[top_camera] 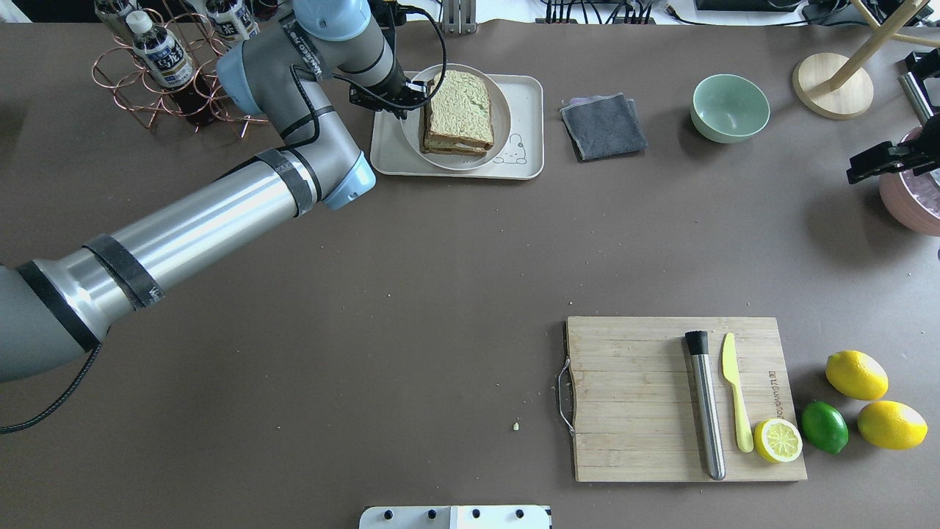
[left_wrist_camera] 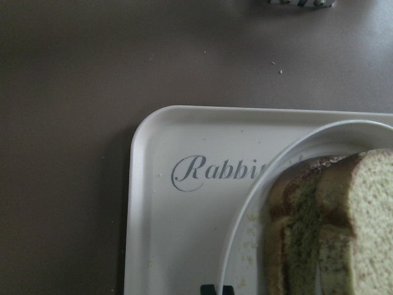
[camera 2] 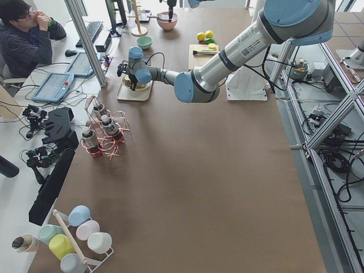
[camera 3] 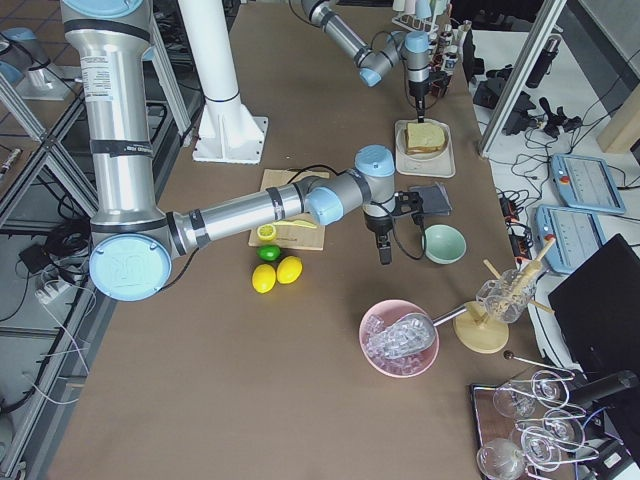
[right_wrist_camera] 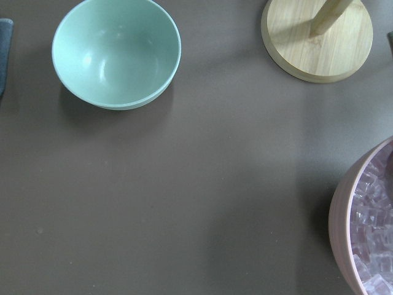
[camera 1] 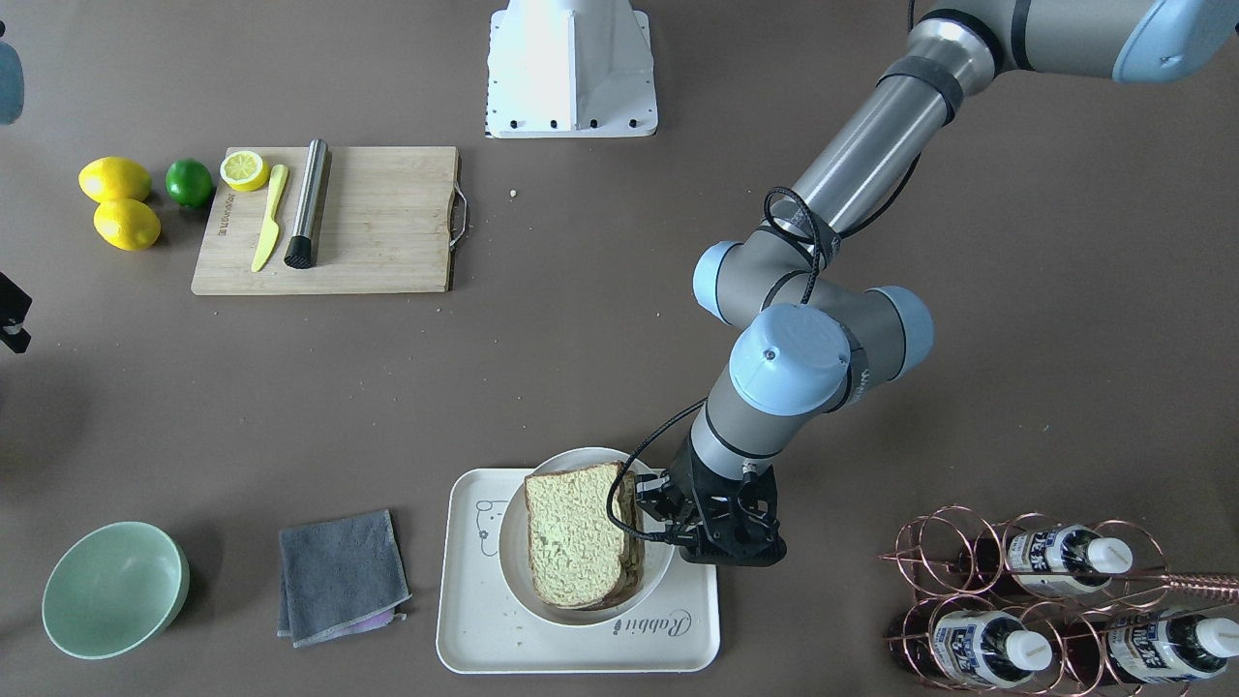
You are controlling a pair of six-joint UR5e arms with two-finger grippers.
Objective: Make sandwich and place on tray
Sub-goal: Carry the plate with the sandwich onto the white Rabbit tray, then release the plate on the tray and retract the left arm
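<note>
The sandwich (camera 1: 581, 532), two brown-crusted slices with a thin white layer between them, lies on a round white plate (camera 1: 513, 571). The plate stands on the cream tray (camera 1: 581, 653) marked "Rabbit". The overhead view shows the sandwich (top_camera: 457, 103), plate (top_camera: 505, 117) and tray (top_camera: 525, 92) near the top edge, just left of centre. My left gripper (top_camera: 407, 95) points down at the plate's rim beside the sandwich. In the left wrist view its tips (left_wrist_camera: 216, 289) stand close together on the rim (left_wrist_camera: 245, 209). My right gripper (top_camera: 855, 173) hangs empty over bare table, far from the tray, and looks open.
A wooden cutting board (top_camera: 646, 397) holds a yellow knife, a steel rod and a lemon half; lemons and a lime lie beside it. A green bowl (top_camera: 731, 106) and grey cloth (top_camera: 604, 125) sit right of the tray. A copper bottle rack (top_camera: 161, 66) is left of it. A pink ice bowl (right_wrist_camera: 368, 227) is near my right gripper.
</note>
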